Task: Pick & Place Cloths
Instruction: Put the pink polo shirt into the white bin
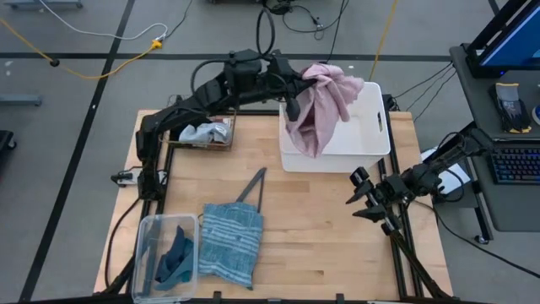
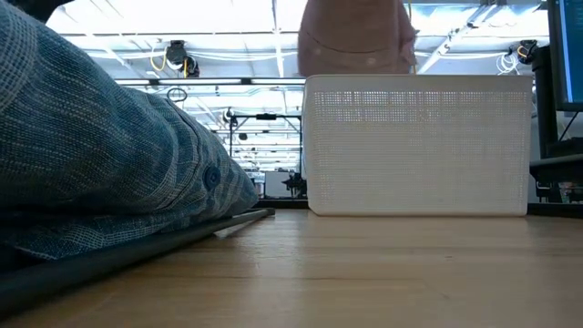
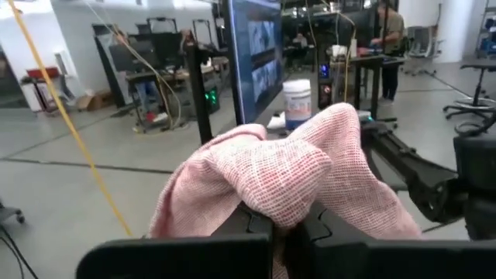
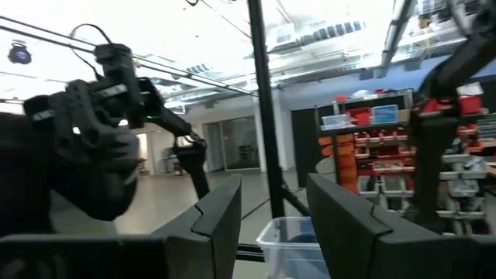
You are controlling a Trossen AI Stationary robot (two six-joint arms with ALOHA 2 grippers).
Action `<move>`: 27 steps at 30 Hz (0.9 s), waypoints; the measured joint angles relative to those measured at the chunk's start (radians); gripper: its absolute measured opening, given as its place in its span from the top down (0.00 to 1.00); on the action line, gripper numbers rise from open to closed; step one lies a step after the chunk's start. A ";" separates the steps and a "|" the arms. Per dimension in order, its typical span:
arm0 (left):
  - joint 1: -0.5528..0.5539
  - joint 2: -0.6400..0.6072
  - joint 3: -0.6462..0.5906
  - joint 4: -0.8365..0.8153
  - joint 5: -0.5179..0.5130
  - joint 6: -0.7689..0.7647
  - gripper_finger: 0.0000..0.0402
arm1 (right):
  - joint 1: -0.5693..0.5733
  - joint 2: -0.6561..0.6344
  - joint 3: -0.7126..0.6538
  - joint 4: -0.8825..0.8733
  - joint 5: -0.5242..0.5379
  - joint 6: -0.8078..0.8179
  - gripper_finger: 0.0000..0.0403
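Observation:
My left gripper (image 1: 294,103) is raised over the left part of the white bin (image 1: 375,127) and is shut on a pink cloth (image 1: 321,105). In the low view the pink cloth (image 2: 355,36) shows above the bin's rim (image 2: 419,80), which hides its lower end. A blue-striped cloth (image 1: 229,243) lies flat on the table's near part, with a grey strap loop sticking out from its far edge. A grey cloth (image 1: 202,133) lies in a small wire basket. Teal and navy cloths (image 1: 175,257) lie in a clear tub. My right gripper (image 1: 369,198) waits open near the table's right edge. My left gripper holds the pink cloth by a bunched fold (image 3: 283,203), pinched between the two fingers (image 3: 256,225). The cloth bulges up over the fingers and hides the fingertips. It is lifted clear of the table and hangs slack below the gripper toward the bin.
The white bin stands on the table's far right part. The clear tub (image 1: 145,253) sits at the near left corner and the wire basket (image 1: 226,139) at the far left. Bare wood lies between the striped cloth and my right gripper. A desk with a keyboard (image 1: 515,165) stands to the right.

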 joint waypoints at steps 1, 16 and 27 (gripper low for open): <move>0.004 0.009 0.000 -0.001 0.004 -0.002 1.00 | 0.011 0.000 0.000 0.000 0.000 0.000 0.65; 0.024 0.094 0.000 -0.011 0.145 -0.011 1.00 | 0.187 -0.073 0.000 -0.152 0.222 -0.268 0.69; 0.022 0.162 -0.001 -0.055 0.172 0.013 1.00 | 0.272 -0.116 0.000 -0.383 0.297 -0.240 0.82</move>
